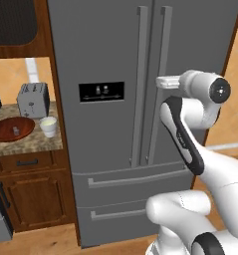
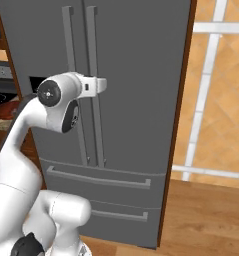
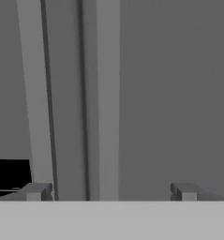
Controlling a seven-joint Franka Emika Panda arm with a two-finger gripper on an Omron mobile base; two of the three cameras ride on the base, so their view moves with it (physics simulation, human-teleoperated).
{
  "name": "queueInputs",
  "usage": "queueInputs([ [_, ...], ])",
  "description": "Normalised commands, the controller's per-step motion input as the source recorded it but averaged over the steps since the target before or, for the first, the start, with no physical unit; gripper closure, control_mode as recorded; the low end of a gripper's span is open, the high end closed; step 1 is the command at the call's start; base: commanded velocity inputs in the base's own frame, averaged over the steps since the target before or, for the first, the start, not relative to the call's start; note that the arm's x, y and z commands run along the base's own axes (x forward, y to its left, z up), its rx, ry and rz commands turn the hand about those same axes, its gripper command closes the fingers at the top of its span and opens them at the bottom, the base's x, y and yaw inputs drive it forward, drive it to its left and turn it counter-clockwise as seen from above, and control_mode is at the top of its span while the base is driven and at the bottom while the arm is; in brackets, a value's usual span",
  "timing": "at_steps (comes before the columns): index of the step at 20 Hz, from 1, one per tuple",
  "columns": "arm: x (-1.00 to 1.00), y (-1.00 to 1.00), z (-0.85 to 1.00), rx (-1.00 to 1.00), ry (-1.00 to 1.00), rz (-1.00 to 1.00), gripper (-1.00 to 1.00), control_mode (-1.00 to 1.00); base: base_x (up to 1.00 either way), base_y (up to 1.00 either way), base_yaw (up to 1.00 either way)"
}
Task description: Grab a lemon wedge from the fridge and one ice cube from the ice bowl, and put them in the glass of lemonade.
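The white arm rises from the base, folds at a dark-jointed elbow and reaches forward at about mid-height, its wrist level and the hand pointing straight ahead. The gripper (image 3: 109, 192) has its jaws spread wide with nothing between them; in the hand view the two grey fingertips (image 3: 36, 191) stand far apart at the bottom. In the left base view the gripper (image 1: 163, 82) projects leftward from the round wrist, and in the right base view the gripper (image 2: 102, 86) projects rightward.
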Motion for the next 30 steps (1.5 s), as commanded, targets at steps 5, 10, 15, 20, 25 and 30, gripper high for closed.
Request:
queueInputs([
  [5,0.47,0.0,0.08,0.01,0.0,-0.07,-1.0,-1.0,0.0,0.0,0.0],
  [10,0.68,0.0,0.01,0.05,0.0,-0.05,-1.0,-1.0,0.0,0.0,0.0],
  [15,0.74,0.0,0.0,0.04,0.01,-0.01,-1.0,-1.0,0.0,0.0,0.0],
  [20,0.72,-0.05,0.0,0.03,0.05,0.0,-1.0,-1.0,0.0,0.0,0.0],
  [25,0.68,-0.02,-0.01,0.01,0.06,0.01,-1.0,-1.0,0.0,0.0,0.0],
  [30,0.71,0.0,-0.25,0.0,0.0,0.0,-1.0,-1.0,0.0,0.0,0.0],
])
